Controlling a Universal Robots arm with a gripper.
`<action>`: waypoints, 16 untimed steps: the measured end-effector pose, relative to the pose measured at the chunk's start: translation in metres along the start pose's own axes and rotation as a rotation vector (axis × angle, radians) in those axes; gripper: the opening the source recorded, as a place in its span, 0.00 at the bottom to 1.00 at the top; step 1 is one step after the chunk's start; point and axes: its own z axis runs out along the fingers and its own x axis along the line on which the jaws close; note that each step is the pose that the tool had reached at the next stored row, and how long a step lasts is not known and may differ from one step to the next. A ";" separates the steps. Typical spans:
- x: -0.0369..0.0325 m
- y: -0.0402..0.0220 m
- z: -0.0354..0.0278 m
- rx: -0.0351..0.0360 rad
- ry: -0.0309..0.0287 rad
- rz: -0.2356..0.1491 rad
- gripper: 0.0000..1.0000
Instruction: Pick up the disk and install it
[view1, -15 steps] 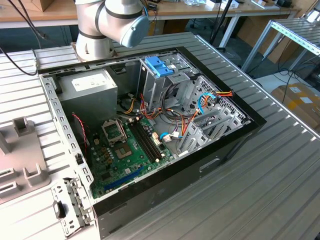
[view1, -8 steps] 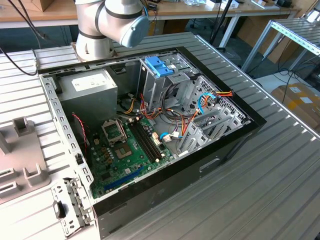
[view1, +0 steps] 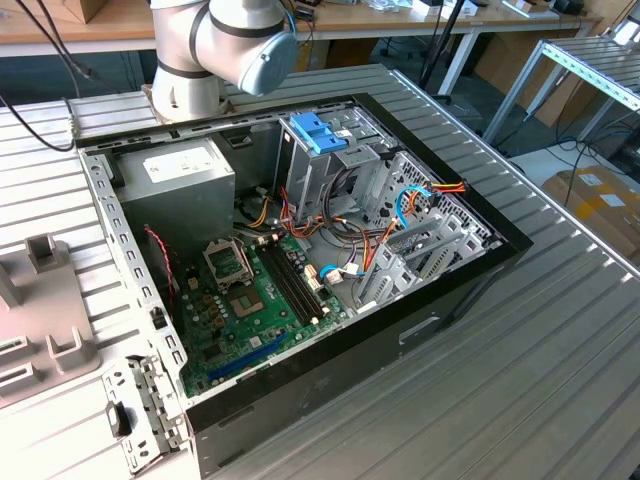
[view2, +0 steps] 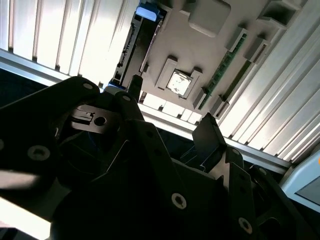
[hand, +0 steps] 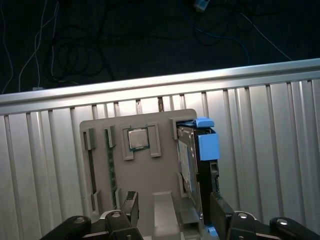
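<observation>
A processor chip (hand: 137, 138) lay in a middle pocket of the grey holder tray (hand: 150, 175), and a green memory stick (hand: 111, 167) stood in a slot at one side of it. The disk (hand: 190, 165) stood on edge in the tray's slot at the opposite side, silver-faced, with a blue plastic rail (hand: 207, 145) along its outer edge. The gripper (hand: 175, 212) hung over the tray with its fingers (hand: 131, 205) spread wide apart. The tray rested on the slatted table (hand: 280, 160), beside the open computer case (view1: 330, 375).
</observation>
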 end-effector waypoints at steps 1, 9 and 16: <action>-0.0007 0.0001 0.0003 -0.0001 0.0000 0.000 0.68; -0.0066 0.0008 0.0035 -0.0001 -0.0001 0.000 0.68; -0.0121 0.0015 0.0058 0.0000 -0.0002 0.000 0.68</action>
